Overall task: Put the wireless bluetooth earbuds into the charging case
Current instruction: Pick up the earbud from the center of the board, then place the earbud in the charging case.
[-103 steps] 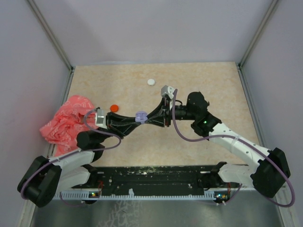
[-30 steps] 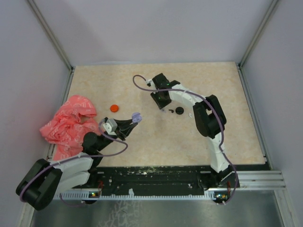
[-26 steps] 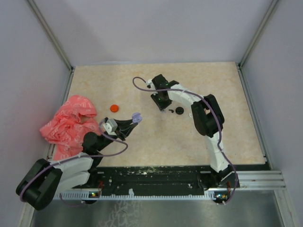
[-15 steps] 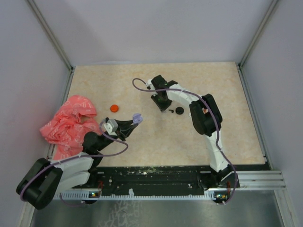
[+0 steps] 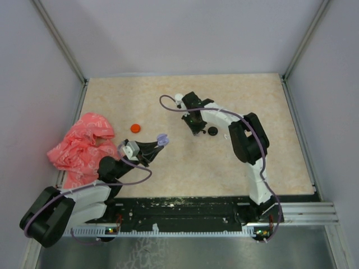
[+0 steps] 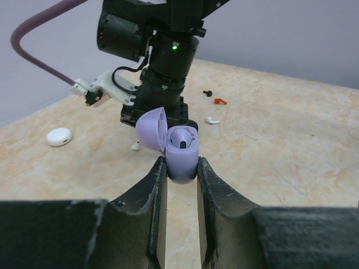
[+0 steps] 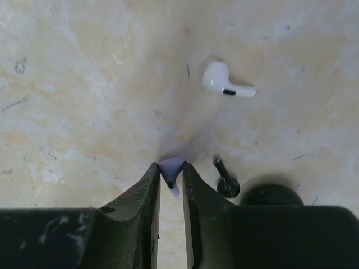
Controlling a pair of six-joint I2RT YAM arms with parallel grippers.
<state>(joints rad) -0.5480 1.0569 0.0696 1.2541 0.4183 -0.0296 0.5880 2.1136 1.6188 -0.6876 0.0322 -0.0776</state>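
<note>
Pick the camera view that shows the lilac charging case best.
Left wrist: the lilac charging case sits close and central, lid open. The top view shows only a small lilac speck; the right wrist view misses it.

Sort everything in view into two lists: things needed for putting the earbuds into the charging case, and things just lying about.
Job: lilac charging case, lilac earbud.
Lying about: crumpled pink sheet, red disc, black disc, white disc, white earbud, black earbud, red earbud.
</note>
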